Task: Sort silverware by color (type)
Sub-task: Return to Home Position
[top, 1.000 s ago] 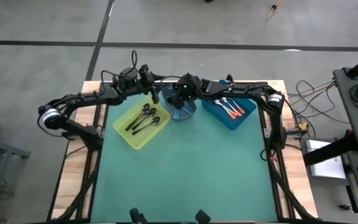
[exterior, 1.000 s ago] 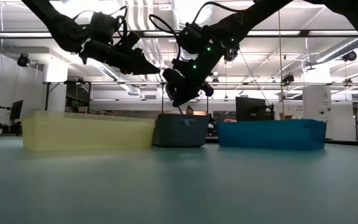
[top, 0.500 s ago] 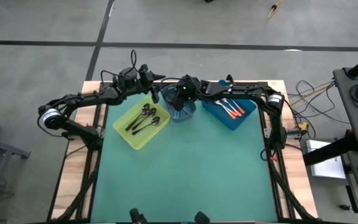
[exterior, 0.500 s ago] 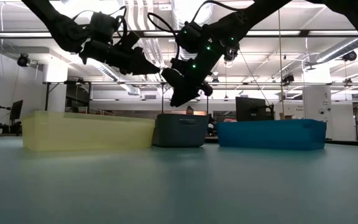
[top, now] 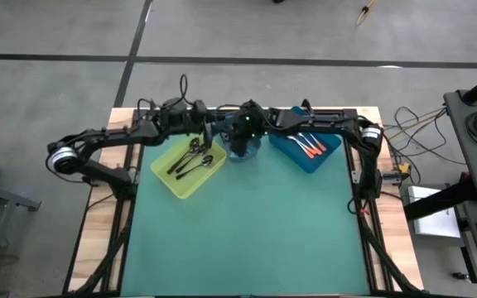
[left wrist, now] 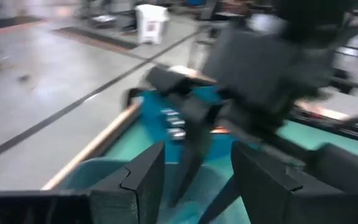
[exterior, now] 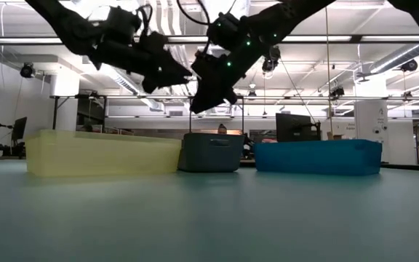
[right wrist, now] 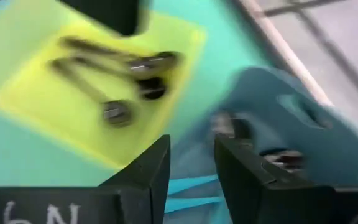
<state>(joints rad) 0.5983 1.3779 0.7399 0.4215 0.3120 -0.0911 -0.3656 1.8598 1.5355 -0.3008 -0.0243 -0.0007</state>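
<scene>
The black-handled spoons (top: 190, 157) are lying together in the yellow bin (top: 180, 189) at the upper left of the green table (top: 247, 232). The orange-red spoons (top: 311, 147) are lying in the blue bin (top: 315, 168) at the upper right, so each colour is keeping to its own container as the sorting asks. The grey-blue bin (top: 247, 155) is sitting between those two. The right arm is covering most of it from above, so the light blue spoons (right wrist: 277, 158) are showing only as blurred shapes inside it in the right wrist view. No spoon is lying loose on the table, so the sorting is looking finished to me.

The right gripper (top: 240, 134) is hanging over the grey-blue bin at the top centre, its fingers apart and carrying nothing. The left gripper (top: 209, 132) is hovering just beside it, over the far corner of the yellow bin, with its fingers likewise spread and empty. In the low view both are sitting well clear of the bin rims, probably so that the arms can fold away without nudging a bin. The two grippers are crowding each other, so a clash between them is looking like the main risk.
</scene>
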